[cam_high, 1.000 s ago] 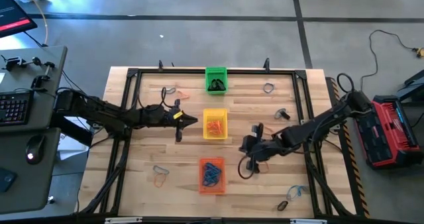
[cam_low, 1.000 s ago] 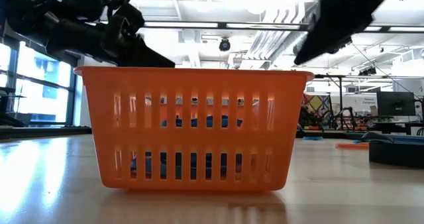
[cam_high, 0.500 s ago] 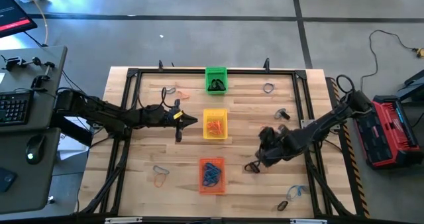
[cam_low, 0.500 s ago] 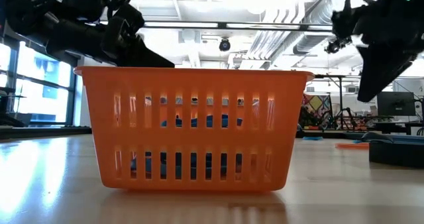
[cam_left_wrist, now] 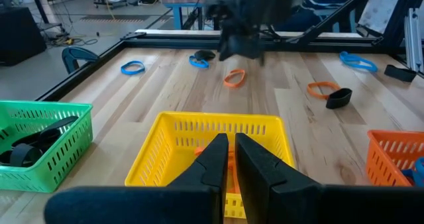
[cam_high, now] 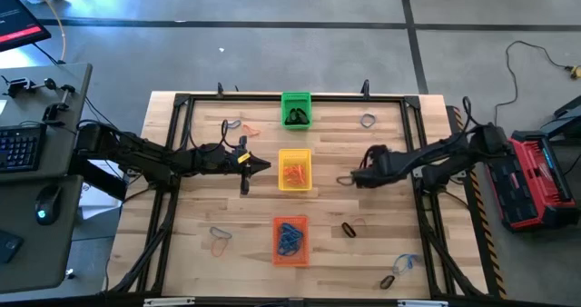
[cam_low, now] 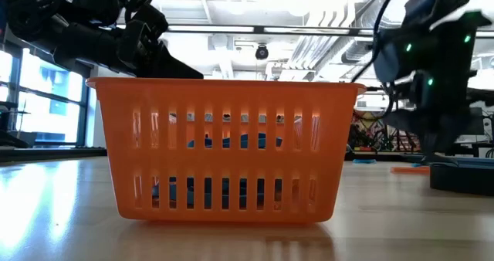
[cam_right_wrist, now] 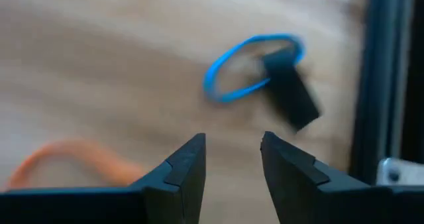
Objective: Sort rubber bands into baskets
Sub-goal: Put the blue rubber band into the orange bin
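Three baskets stand in a row down the middle of the table: green point(cam_high: 295, 110) at the far side with black bands, yellow point(cam_high: 294, 171) with orange bands, orange point(cam_high: 290, 239) with blue bands. My left gripper point(cam_high: 260, 166) hovers shut just left of the yellow basket. My right gripper point(cam_high: 347, 179) is open to the right of the yellow basket, with nothing between its fingers point(cam_right_wrist: 232, 141). Beyond its fingertips, the right wrist view shows a blue band point(cam_right_wrist: 252, 68), a black band point(cam_right_wrist: 291, 101) and an orange band point(cam_right_wrist: 66, 159) lying flat on the wood. A dark band and an orange band point(cam_high: 352, 227) lie right of the orange basket.
Loose bands lie scattered on the table: at the far left point(cam_high: 234, 123), far right point(cam_high: 368, 120), near left point(cam_high: 219, 242) and near right point(cam_high: 404, 265). A black frame rail point(cam_high: 419, 162) runs around the table top. The orange basket point(cam_low: 224, 149) fills the low view.
My right gripper has opened and moved away from above the dark and orange bands, which lie on the wood right of the orange basket. It has then swung toward the table's far edge, to the right of the yellow basket.
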